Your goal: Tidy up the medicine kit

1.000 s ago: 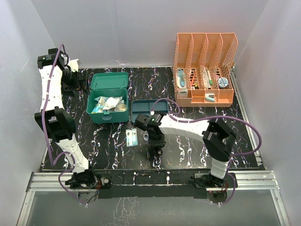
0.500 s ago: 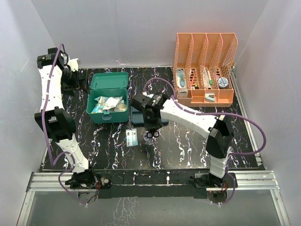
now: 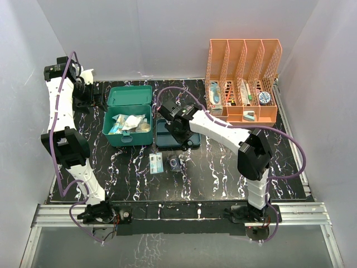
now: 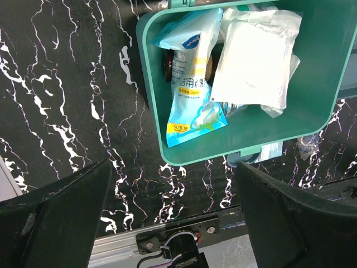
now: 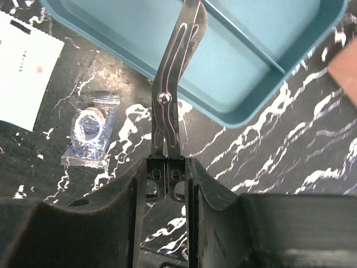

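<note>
The medicine kit (image 3: 128, 139), a teal box with its lid (image 3: 130, 95) swung back, stands left of centre. A blue packet (image 4: 192, 84) and white gauze packs (image 4: 256, 56) lie inside the kit (image 4: 150, 106). My left gripper (image 3: 96, 100) hangs open just left of the box, its jaws (image 4: 173, 164) empty over the dark table. My right gripper (image 3: 181, 138) is shut on the handles of metal scissors (image 5: 170, 95). In the right wrist view the right gripper (image 5: 167, 164) holds them so the blades reach over the near rim of a teal tray (image 5: 262, 61).
The flat tray (image 3: 162, 137) lies right of the kit. A small clear bag with a ring (image 3: 175, 163) and a white paper sachet (image 3: 157, 163) rest on the table in front of it. An orange mesh rack (image 3: 242, 84) with supplies stands at the back right.
My right arm has carried the scissors from the near middle of the table back toward the tray, uncovering the small bag. The left arm has stayed still.
</note>
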Robot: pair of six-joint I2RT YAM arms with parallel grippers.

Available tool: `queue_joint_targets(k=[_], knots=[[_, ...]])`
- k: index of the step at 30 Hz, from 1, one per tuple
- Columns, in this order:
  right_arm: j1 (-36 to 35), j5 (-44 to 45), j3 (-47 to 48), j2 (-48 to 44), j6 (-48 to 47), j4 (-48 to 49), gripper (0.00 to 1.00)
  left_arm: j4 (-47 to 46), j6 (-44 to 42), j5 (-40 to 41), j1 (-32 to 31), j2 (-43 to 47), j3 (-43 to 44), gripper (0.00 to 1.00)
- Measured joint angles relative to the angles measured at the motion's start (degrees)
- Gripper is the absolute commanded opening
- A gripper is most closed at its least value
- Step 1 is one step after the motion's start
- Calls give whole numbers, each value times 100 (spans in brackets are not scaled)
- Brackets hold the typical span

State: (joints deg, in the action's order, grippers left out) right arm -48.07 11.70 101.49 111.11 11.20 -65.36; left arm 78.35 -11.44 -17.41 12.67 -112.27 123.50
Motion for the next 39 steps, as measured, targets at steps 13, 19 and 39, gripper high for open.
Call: queue_joint_targets(k=[13,19,39], knots=[[85,-769,-935,-256,-3097,1502,0,-39,-103,-149,0,4,-256,90],[409,-1073,-911,-238,-4118,1471,0,-111,-155,-247,2,48,-426,90],[911,-1528,-437,490,-5469,1342,0,-210,-356,-444,2,168,-861,88]])
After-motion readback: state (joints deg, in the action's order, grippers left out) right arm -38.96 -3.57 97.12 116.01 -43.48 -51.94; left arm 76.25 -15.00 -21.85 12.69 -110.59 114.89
